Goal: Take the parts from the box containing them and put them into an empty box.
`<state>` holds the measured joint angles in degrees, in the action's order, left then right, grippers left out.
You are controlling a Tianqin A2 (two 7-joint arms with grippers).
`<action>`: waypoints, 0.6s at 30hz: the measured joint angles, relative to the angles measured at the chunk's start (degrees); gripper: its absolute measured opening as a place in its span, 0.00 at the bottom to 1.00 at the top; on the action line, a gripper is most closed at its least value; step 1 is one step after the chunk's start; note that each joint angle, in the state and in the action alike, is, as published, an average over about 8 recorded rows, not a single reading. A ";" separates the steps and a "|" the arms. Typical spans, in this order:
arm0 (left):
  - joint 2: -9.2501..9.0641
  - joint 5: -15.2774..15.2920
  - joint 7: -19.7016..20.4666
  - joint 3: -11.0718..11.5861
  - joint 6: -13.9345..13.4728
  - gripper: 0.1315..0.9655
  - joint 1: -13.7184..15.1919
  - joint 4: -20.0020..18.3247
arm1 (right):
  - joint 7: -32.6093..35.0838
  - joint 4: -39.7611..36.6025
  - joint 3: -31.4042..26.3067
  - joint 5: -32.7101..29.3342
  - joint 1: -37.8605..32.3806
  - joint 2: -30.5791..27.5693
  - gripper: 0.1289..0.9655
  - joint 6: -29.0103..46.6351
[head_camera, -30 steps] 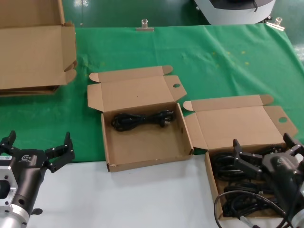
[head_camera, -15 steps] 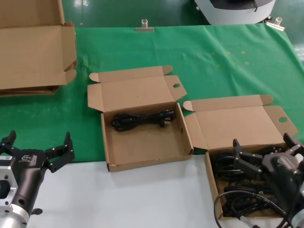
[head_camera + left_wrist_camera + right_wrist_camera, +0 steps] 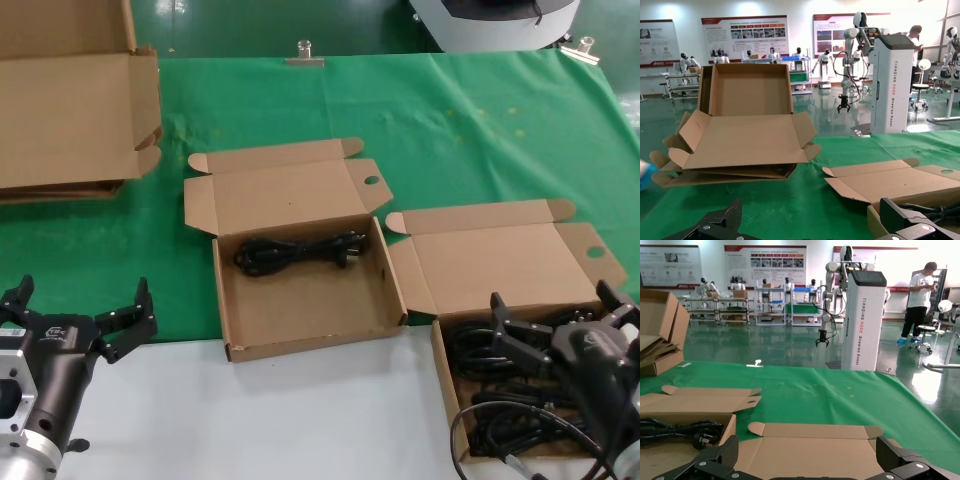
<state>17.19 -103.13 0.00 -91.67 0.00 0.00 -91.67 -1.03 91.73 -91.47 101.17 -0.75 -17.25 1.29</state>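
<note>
The box containing the parts (image 3: 437, 350) sits at the right front with its lid (image 3: 500, 262) open, and several black coiled cords (image 3: 500, 400) lie in it. My right gripper (image 3: 552, 303) hovers open over this box; in the right wrist view it (image 3: 807, 462) faces the lid (image 3: 805, 447). The other box (image 3: 300, 310) stands in the middle and holds one black cord (image 3: 298, 250), also seen in the right wrist view (image 3: 680, 432). My left gripper (image 3: 82, 297) is open and empty at the left front, to the left of the middle box; it also shows in the left wrist view (image 3: 812, 227).
Stacked open cardboard boxes (image 3: 70, 110) lie at the back left, also in the left wrist view (image 3: 740, 145). Green cloth (image 3: 450, 130) covers the back of the table and a white surface (image 3: 260, 420) the front. Metal clips (image 3: 304, 55) sit on the far edge.
</note>
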 joint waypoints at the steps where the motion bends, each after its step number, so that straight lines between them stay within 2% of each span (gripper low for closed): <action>1: 0.00 0.00 0.00 0.00 0.00 1.00 0.00 0.00 | 0.00 0.00 0.00 0.00 0.00 0.00 1.00 0.00; 18: 0.00 0.00 0.02 0.00 0.00 1.00 0.00 0.00 | 0.00 0.00 0.00 0.00 0.00 0.00 1.00 0.00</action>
<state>17.19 -103.13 0.02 -91.67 0.00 0.00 -91.67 -1.03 91.73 -91.47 101.17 -0.75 -17.25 1.29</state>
